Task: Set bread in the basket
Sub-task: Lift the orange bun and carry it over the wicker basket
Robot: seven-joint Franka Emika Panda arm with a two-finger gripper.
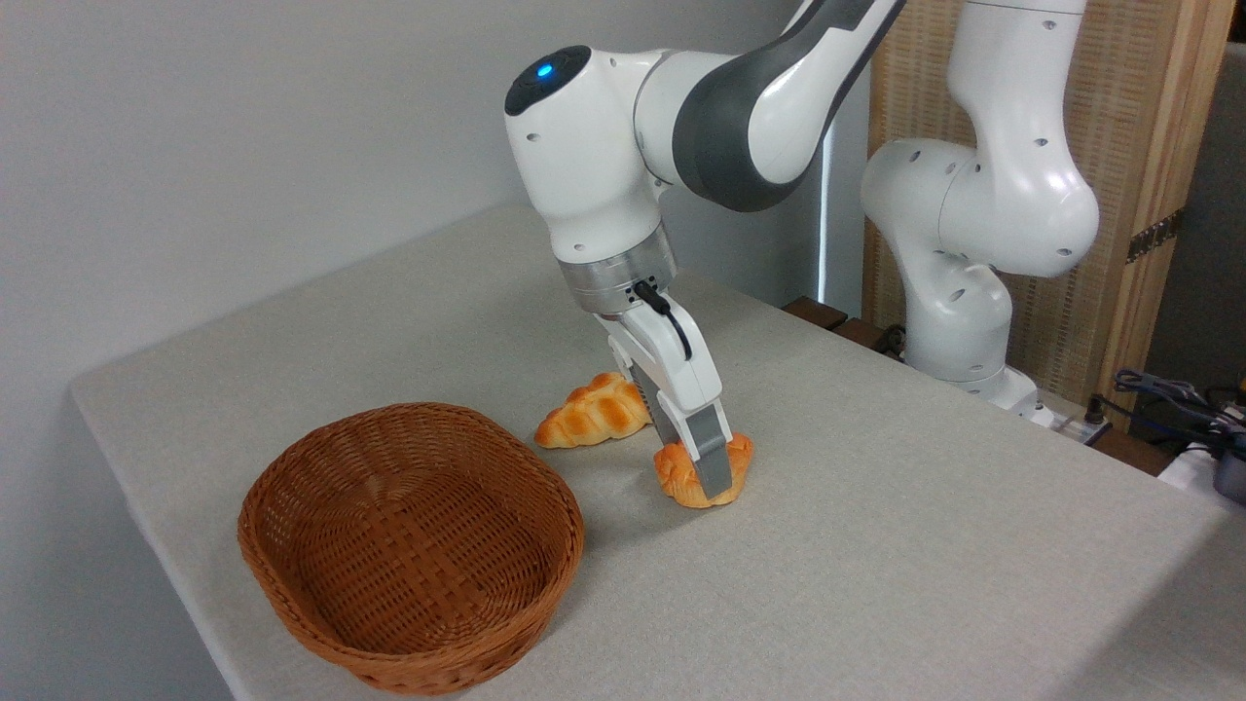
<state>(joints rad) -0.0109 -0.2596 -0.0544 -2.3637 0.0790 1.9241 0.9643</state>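
My pincer [703, 465] straddles the bread [681, 479], still open around its soft, light, squashable sides; I'm only starting to close.

The basket [410, 545] is sitting on the table [925, 545], front left. The bread [703, 474] is lying right of it, with the loaf [592, 413] just behind.

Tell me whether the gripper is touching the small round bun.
Not yet. The camera view shows the gripper down around the bun, one grey finger standing in front of it.
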